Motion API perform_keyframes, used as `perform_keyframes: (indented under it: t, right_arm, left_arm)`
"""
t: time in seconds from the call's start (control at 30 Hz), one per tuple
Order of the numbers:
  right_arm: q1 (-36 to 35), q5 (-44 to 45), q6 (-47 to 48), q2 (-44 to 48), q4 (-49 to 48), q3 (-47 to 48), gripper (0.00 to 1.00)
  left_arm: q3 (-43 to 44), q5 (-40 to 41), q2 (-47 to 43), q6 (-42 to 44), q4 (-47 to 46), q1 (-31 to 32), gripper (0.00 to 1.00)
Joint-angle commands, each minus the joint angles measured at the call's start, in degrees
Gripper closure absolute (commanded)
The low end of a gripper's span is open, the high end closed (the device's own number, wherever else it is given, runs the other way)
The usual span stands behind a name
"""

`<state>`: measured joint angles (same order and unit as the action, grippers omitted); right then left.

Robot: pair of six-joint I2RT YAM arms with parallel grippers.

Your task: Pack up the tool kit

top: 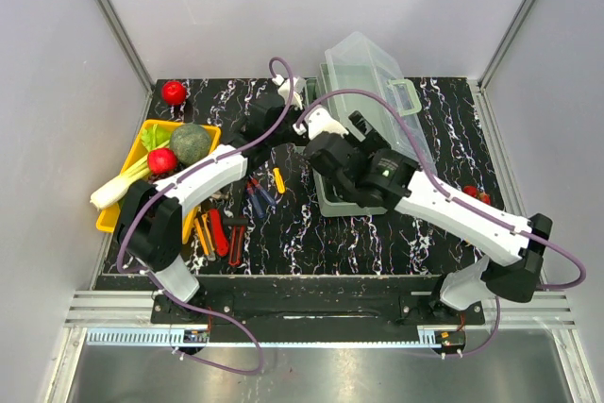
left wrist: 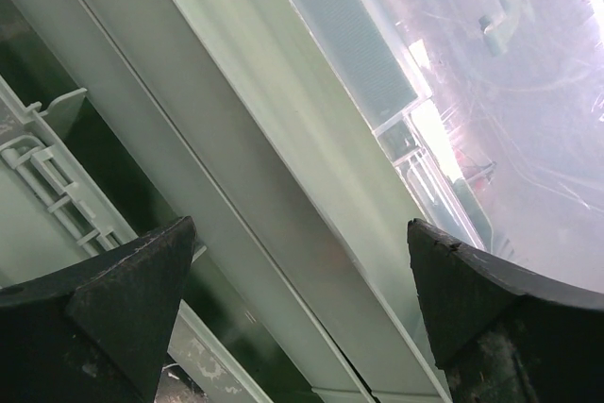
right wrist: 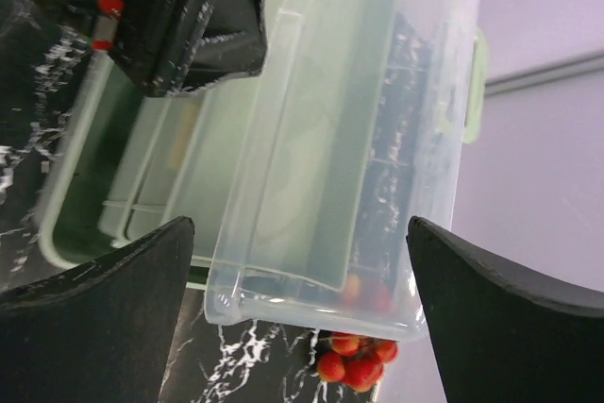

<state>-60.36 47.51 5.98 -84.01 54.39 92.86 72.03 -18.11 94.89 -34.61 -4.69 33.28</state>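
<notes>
The pale green tool box point(top: 332, 203) stands open at the table's middle, its clear lid point(top: 370, 71) raised along its right side. Loose tools lie left of it: red and orange-handled ones point(top: 217, 231), a dark pair point(top: 259, 195) and a small yellow one point(top: 278, 179). My left gripper point(top: 289, 92) is open and empty at the box's far left corner; its wrist view point(left wrist: 300, 226) shows only the box wall point(left wrist: 283, 167) and lid point(left wrist: 528, 92) close up. My right gripper point(top: 321, 125) is open and empty over the box's right side, with the lid point(right wrist: 349, 139) between its fingers point(right wrist: 300, 224).
A yellow tray point(top: 111, 216) of vegetables sits at the left, with a red tomato point(top: 174, 92) behind it. Cherry tomatoes point(top: 477, 193) lie right of the box and show in the right wrist view point(right wrist: 354, 365). The left arm's black head point(right wrist: 179, 16) is close to my right gripper.
</notes>
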Motion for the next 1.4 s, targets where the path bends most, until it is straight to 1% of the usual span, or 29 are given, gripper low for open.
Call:
perform_keyframes:
  t: [0.0, 0.13, 0.33, 0.43, 0.53, 0.63, 0.7, 0.77, 0.8, 0.87, 0.97, 1.13, 1.37]
  right_arm:
    - [-1.52, 15.42, 1.58, -1.33, -6.83, -4.08, 0.01]
    - [-1.60, 16.38, 3.86, 0.07, -12.80, -8.12, 0.01]
    - [-1.69, 21.04, 11.06, 0.07, -22.03, -13.49, 0.01]
    - [-1.69, 24.47, 16.59, 0.34, -28.88, -16.30, 0.01]
    - [-1.69, 27.90, 23.44, 0.86, -38.28, -19.37, 0.01]
    - [-1.69, 30.27, 35.73, 2.44, -53.81, -23.67, 0.01]
    - [-1.69, 30.89, 48.62, 3.41, -69.96, -26.75, 0.01]
    - [-1.69, 31.24, 57.87, 3.50, -81.58, -28.95, 0.01]
    - [-1.69, 31.33, 61.92, 3.33, -86.34, -29.66, 0.01]
    - [-1.69, 31.42, 66.86, 2.89, -94.09, -30.28, 0.04]
    - [-1.69, 31.07, 69.43, 2.36, -97.80, -30.37, 0.06]
    - [-1.69, 30.37, 70.22, 2.36, -99.04, -29.76, 0.07]
    - [-1.69, 30.54, 69.08, 3.58, -99.13, -29.93, 0.08]
  left_arm:
    - [2.50, -3.16, 0.20, -1.42, -6.12, -0.05, 0.01]
    - [2.06, -4.39, 1.61, -2.56, -6.82, -0.14, 0.01]
    - [1.10, -4.74, 1.79, -3.45, -8.41, -0.40, 0.01]
    - [1.01, -4.66, 2.05, -3.53, -8.49, -0.41, 0.01]
    - [0.75, -4.66, 2.67, -4.06, -8.58, -0.67, 0.01]
    - [-0.48, -4.48, 3.02, -4.50, -9.02, -0.84, 0.01]
    - [-1.80, -4.13, 2.32, -5.55, -9.55, -1.46, 0.01]
    - [-3.99, -4.21, 1.00, -6.78, -12.08, -2.34, 0.01]
    - [-4.96, -4.13, 0.30, -7.48, -13.06, -3.12, 0.01]
    - [-5.93, -4.56, -0.32, -8.54, -14.12, -4.35, 0.01]
    - [-6.28, -5.80, -0.41, -9.51, -14.73, -5.76, 0.01]
    - [-7.78, -8.17, -1.46, -10.39, -16.93, -7.52, 0.01]
    - [-9.71, -5.80, -5.06, -8.37, -14.12, -9.19, 0.01]
